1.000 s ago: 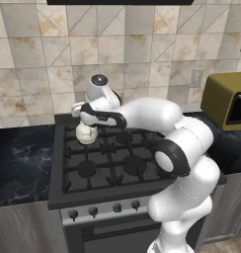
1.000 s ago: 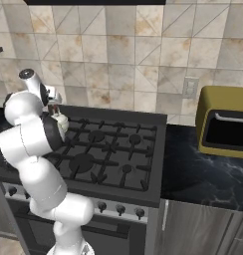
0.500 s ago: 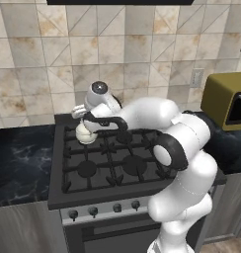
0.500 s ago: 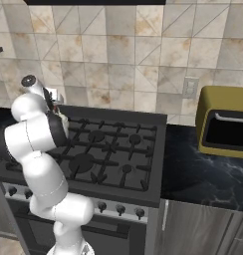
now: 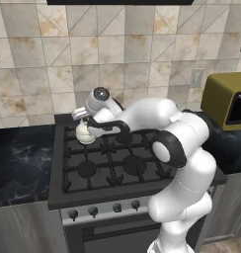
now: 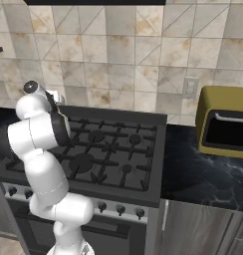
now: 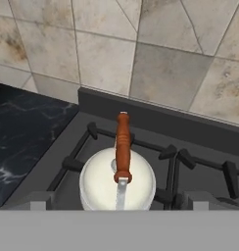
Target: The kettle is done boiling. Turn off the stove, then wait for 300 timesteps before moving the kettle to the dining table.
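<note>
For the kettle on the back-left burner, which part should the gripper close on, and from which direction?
Grip the arched handle of the kettle, coming down from above. It probably suits because the thin handle runs over the lid, clear of the rounded body, which looks too wide and smooth. The open gripper hangs just over the kettle on the stove.

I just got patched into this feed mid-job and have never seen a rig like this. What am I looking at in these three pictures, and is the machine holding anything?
It is a white robot arm on a driving base, facing a wide black gas stove. Two pictures come from cameras on the base, behind the arm to its left and right. The third comes from a camera on the hand, looking along the claw. A small squat white-silver kettle with a red-orange arched handle sits on the stove's back-left burner. The claw hangs open just above the kettle and holds nothing. An olive-yellow toaster oven stands on the black marble counter to the right.
</note>
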Tool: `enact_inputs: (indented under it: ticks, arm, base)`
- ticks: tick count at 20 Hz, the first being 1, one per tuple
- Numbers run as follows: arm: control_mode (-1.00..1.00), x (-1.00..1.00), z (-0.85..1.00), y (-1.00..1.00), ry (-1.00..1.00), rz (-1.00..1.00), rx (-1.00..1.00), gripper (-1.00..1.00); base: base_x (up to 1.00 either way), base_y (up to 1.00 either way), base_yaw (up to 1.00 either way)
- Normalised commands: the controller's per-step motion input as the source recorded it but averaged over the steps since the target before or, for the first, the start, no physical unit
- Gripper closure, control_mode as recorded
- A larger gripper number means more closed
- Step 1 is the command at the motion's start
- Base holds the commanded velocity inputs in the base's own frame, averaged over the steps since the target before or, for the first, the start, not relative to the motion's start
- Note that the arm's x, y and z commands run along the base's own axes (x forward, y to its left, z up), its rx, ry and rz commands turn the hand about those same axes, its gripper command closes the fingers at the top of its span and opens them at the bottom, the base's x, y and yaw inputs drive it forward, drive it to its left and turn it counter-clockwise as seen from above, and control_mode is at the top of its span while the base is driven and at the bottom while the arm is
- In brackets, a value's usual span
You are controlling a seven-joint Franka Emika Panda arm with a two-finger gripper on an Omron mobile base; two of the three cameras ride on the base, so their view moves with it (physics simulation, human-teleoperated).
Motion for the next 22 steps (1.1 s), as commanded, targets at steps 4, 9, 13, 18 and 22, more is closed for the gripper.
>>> enact_inputs:
  ticks: [4, 9, 13, 18, 22]
  arm:
    - [-1.00, 0.12, -0.18, 0.00, -0.06, 0.02, 0.00, -1.00]
    - [-1.00, 0.10, -0.15, 0.00, -0.03, 0.01, 0.00, -1.00]
    - [-1.00, 0.09, -0.11, 0.03, 0.00, 0.00, 0.00, -1.00]
    - [-1.00, 0.14, -0.15, 0.05, 0.00, 0.00, 0.00, -1.00]
    - [-1.00, 0.17, -0.10, 0.05, 0.00, 0.00, 0.00, -1.00]
  base:
    - [0.00, 0.00, 0.00]
    - [0.00, 0.00, 0.00]
    - [0.00, 0.00, 0.00]
    - [0.00, 0.00, 0.00]
    - [0.00, 0.00, 0.00]
